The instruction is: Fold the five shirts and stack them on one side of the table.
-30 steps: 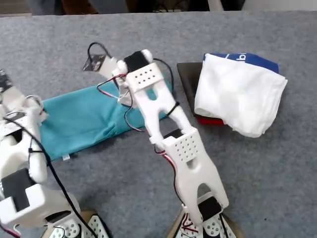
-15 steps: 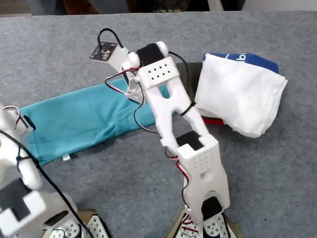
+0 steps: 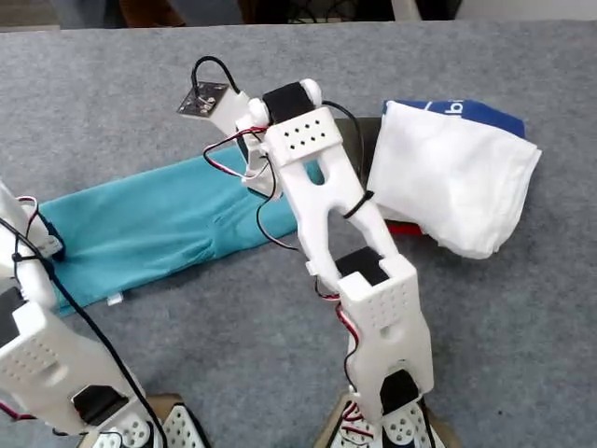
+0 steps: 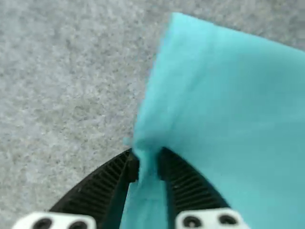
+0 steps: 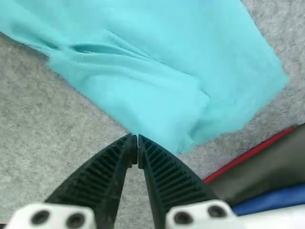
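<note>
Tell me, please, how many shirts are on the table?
5: the teal shirt lies flat mid-table; the white shirt tops a stack on the right, with edges of a blue shirt, red shirt and dark shirt beneath. Others may be hidden.

Teal shirt (image 3: 159, 229) matt cloth; table (image 3: 504, 327) rough grey felt (carpet-like).
</note>
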Motion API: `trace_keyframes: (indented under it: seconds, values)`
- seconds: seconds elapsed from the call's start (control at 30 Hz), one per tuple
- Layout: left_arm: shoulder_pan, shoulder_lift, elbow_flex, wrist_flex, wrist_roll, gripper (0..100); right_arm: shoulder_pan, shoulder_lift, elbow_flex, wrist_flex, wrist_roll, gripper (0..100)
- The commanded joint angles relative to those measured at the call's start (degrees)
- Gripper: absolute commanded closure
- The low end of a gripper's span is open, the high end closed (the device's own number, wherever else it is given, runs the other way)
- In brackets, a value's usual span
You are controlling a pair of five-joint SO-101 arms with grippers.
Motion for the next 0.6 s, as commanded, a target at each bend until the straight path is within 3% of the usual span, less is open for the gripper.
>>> trace_keyframes:
  seconds: [0.0, 0.1, 0.4, 0.57]
  values:
    - [-0.48, -0.09, -2.07, 0.79, -0.35, 97, 0.62, -4.0, -0.22, 0.53, -0.53, 98.5]
    - [-1.8, -0.79, -2.42, 1.05, -0.62, 97, 0.62, -4.0, -0.22, 0.53, -0.53, 98.5]
    - [-12.0, -8.09, -21.14, 17.58, -4.31, 97, 2.46, -4.09, -0.31, 0.53, -0.53, 98.5]
    - [-9.98, -8.79, -28.79, 25.76, -4.13, 97, 5.63, -6.46, -0.31, 0.44, -0.18, 98.5]
